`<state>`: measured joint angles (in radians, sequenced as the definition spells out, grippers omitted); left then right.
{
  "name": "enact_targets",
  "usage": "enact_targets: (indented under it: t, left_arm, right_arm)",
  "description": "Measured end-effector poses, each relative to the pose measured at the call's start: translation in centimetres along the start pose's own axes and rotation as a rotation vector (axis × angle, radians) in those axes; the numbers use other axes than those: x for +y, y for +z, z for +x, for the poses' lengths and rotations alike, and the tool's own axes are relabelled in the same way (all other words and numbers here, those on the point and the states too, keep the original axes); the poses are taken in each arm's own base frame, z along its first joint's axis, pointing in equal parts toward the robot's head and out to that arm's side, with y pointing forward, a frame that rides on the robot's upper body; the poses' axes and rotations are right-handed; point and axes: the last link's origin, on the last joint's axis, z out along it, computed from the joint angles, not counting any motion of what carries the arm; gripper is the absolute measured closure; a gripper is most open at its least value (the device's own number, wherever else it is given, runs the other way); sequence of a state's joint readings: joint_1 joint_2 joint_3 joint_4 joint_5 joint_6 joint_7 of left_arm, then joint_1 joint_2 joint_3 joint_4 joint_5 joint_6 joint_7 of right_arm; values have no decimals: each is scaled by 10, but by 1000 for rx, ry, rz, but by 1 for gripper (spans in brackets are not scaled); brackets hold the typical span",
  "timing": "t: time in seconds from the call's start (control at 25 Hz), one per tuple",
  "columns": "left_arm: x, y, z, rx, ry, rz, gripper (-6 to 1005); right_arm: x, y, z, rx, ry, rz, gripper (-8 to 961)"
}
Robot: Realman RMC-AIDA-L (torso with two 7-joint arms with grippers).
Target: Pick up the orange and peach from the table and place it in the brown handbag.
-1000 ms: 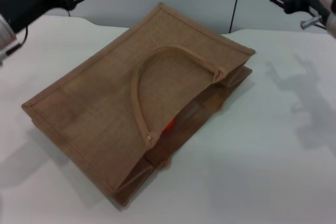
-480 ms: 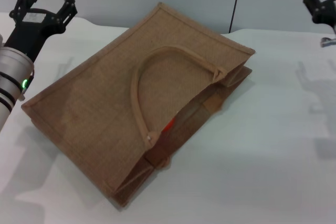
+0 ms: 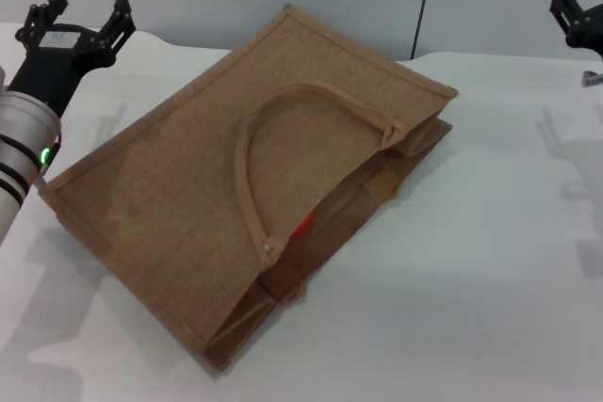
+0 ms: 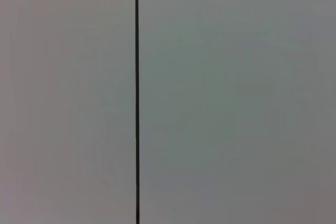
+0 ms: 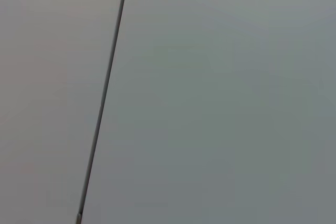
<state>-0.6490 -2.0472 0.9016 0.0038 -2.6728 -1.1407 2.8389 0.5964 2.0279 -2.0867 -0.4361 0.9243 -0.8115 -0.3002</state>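
The brown handbag [image 3: 217,185] lies flat on the white table in the head view, its mouth facing the front right and one arched handle [image 3: 247,152] on top. A sliver of the orange [image 3: 301,226] shows inside the mouth. The peach is hidden. My left gripper [image 3: 77,18] is open and empty, raised at the far left, behind the bag's far left corner. My right gripper [image 3: 572,14] is raised at the far right edge, well away from the bag and partly cut off. Both wrist views show only a grey wall.
The white table [image 3: 471,261] stretches bare to the right of and in front of the bag. A grey wall with a dark vertical seam [image 3: 426,2] stands behind the table; the seam also shows in the left wrist view [image 4: 137,98] and the right wrist view [image 5: 102,98].
My left arm has swung back to the far left, its gripper now pointing away from me. My right gripper has moved right, to the frame's edge. The bag has not moved.
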Motion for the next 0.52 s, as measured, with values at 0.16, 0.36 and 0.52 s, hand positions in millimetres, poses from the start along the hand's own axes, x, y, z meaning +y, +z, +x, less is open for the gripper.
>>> enact_targets:
  t: [0.16, 0.36, 0.52]
  left_arm:
    - [-1, 0, -1, -6, 0, 4, 123]
    - [-2, 0, -3, -23, -2, 13, 123]
    - [-1, 0, -3, -24, -3, 12, 123]
  right_arm:
    - [0, 0, 0, -2, -1, -1, 185]
    - [3, 2, -2, -9, -3, -9, 185]
    - [3, 4, -2, -3, -17, -16, 185]
